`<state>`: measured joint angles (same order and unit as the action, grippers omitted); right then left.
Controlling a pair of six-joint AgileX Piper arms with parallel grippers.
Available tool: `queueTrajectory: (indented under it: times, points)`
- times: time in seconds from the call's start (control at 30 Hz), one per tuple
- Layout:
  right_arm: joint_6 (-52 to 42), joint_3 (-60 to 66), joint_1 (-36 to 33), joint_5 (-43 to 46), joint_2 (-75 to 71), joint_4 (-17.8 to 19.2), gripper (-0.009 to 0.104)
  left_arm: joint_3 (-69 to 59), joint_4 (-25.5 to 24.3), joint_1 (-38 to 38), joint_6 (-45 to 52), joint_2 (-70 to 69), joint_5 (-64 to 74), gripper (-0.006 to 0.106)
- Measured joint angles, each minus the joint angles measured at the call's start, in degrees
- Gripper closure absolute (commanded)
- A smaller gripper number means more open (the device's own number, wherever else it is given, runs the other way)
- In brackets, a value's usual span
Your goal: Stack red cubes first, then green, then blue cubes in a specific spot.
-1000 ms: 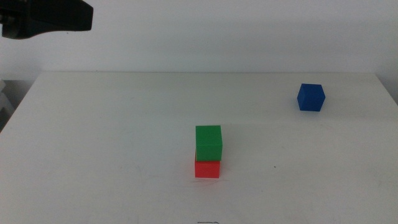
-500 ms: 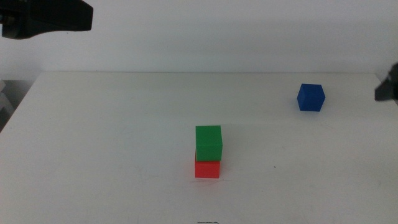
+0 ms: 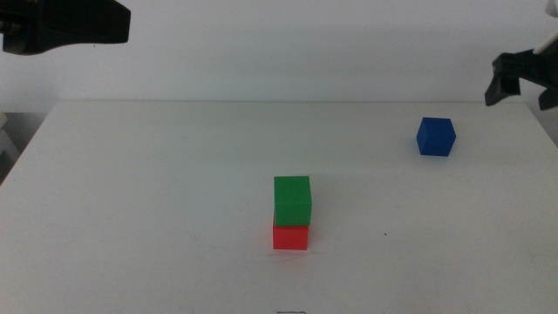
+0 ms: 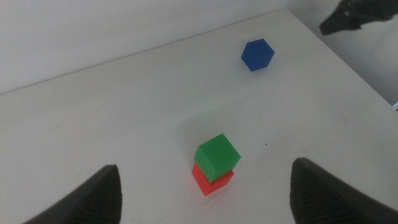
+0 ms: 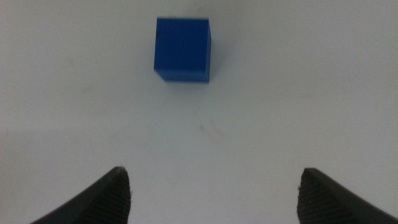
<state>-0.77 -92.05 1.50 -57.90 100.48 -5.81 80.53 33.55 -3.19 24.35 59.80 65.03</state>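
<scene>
Green cube (image 3: 292, 200) sits squarely on the red cube (image 3: 290, 236) near the counter's (image 3: 157, 201) middle, the green one turned slightly off the red one's edges. Blue cube (image 3: 435, 136) stands alone, well apart from that stack, toward the counter's far right. My right hand (image 5: 214, 199) hovers above the counter near the blue cube, jaws spread wide, holding nothing. My left hand (image 4: 205, 196) waits high, well left of the stack, likewise wide and empty.

A bright green cube (image 3: 292, 200) is showing over a red cube (image 3: 290, 237); a deep blue cube (image 3: 435, 136) is sitting on the plain white table (image 3: 157, 192).
</scene>
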Motion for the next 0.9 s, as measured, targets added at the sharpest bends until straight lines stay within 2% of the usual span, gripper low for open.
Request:
queueTrajectory:
  times: [0.3, 0.6, 0.9]
  points:
    - [-0.1, -13.49, -0.75, -3.38, 11.4, 0.25, 0.002, 0.0, 0.0, 0.0, 0.0, 0.0, 0.0, 0.009]
    - [-0.1, -21.67, -4.92, -4.84, 20.67, 4.43, 0.002, 0.0, 0.0, 0.0, 0.0, 0.0, 0.0, 0.009]
    - [2.37, -28.66, -6.0, -6.26, 27.83, 5.81, 0.002, 0.0, 0.0, 0.0, 0.0, 0.0, 0.0, 0.009]
